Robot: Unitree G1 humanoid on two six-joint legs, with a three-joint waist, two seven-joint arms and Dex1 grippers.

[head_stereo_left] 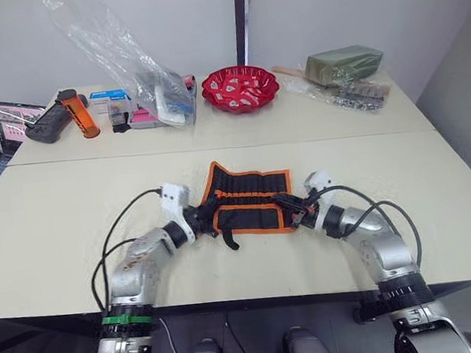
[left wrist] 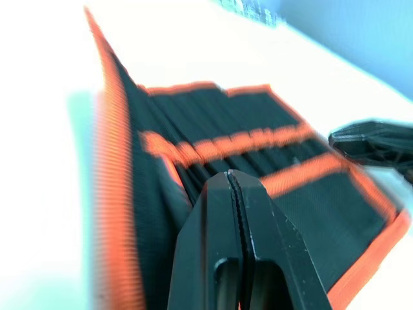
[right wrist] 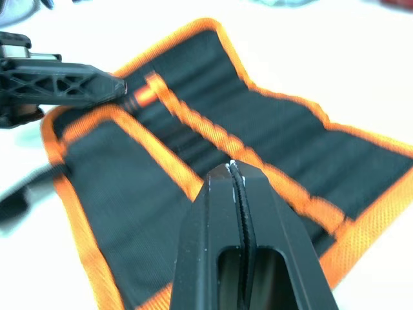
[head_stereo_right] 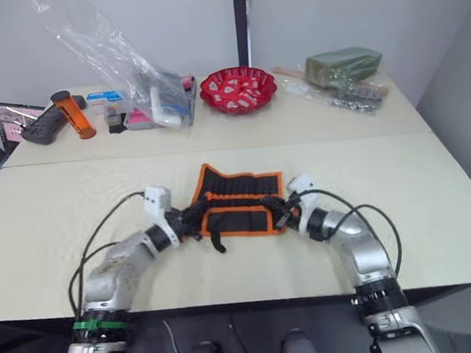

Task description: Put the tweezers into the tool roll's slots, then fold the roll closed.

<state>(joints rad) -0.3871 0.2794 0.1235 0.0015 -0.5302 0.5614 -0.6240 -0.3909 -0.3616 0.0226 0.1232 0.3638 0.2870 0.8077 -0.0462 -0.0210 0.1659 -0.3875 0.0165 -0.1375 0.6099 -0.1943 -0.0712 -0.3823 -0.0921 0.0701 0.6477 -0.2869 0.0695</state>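
At the tool roll (head_stereo_left: 250,198), both end effectors (left wrist: 235,177) (right wrist: 230,166) are closed empty, tweezers undiscernible.

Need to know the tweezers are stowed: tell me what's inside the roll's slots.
The roll lies open between both grippers, its slots a dark row under an orange stripe. Their fabric hides any contents; no tweezers can be made out.

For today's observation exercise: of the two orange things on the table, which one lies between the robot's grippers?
The tool roll, flat, black with orange trim. The orange cylinder lies at the far left edge.

Red bowl (head_stereo_left: 239,88), orange canister (head_stereo_left: 77,113), clear plastic bag (head_stereo_left: 129,66), green packet (head_stereo_left: 344,63) along the far table edge.
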